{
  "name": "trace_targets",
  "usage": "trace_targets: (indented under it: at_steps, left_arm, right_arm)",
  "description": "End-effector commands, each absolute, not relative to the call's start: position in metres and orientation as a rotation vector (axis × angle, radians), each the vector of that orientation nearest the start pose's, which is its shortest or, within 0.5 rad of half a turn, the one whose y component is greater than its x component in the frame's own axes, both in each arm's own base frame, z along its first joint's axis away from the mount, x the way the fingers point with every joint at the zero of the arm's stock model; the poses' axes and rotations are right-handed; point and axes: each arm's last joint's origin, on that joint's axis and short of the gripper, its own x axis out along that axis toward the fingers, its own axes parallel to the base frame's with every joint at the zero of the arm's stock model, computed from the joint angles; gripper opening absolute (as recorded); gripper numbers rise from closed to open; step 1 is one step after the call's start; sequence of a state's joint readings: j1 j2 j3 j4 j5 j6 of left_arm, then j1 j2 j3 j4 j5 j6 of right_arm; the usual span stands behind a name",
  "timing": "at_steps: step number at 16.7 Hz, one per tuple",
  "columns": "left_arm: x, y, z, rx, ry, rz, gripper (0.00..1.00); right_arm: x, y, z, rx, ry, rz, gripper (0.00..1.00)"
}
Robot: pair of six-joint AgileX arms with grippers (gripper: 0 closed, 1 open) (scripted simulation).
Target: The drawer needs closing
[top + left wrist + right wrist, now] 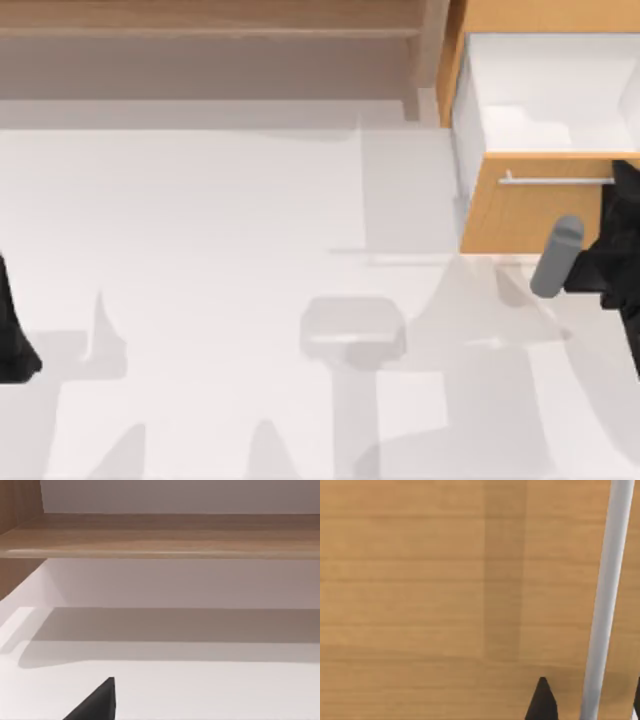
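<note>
The drawer [520,215] stands pulled out at the far right of the table [220,300], its white inner walls open to the top view and its orange-tan wooden front facing the near edge. A thin silver bar handle [555,181] runs across the upper part of that front. My right gripper [590,705] is right at the drawer front, at its right end, and in the right wrist view the handle [605,600] passes between 2 dark fingertips [542,702], 1 on either side of it; the claw is spread wider than the bar, and I cannot tell whether either tip touches the wood or the bar. My left arm [15,330] sits parked at the table's left edge, well apart from the drawer, and whether its claw is open I cannot tell. A long brown wooden shelf [210,30] runs along the back, just left of the drawer.
</note>
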State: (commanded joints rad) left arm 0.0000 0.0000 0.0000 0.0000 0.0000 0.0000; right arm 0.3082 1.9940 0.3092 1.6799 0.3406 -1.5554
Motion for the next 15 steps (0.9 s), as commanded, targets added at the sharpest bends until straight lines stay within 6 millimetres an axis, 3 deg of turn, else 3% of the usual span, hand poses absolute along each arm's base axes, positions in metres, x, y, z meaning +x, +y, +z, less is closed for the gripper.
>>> trace_targets:
  at_steps: [2,3,12,15]
  left_arm:
    - [0.106,-0.001,0.160,0.000,0.000,0.000,1.00]
    - [0.106,-0.001,0.160,0.000,0.000,0.000,1.00]
    - [0.106,-0.001,0.160,0.000,0.000,0.000,1.00]
    - [0.106,-0.001,0.160,0.000,0.000,0.000,1.00]
  right_arm:
    - [0.253,0.071,0.089,-1.571,0.008,-0.008,0.02]
    - [0.253,0.071,0.089,-1.571,0.008,-0.008,0.00]
    - [0.253,0.071,0.088,-1.569,0.010,-0.003,0.00]
    - [0.267,0.073,0.089,-1.568,0.003,-0.007,0.00]
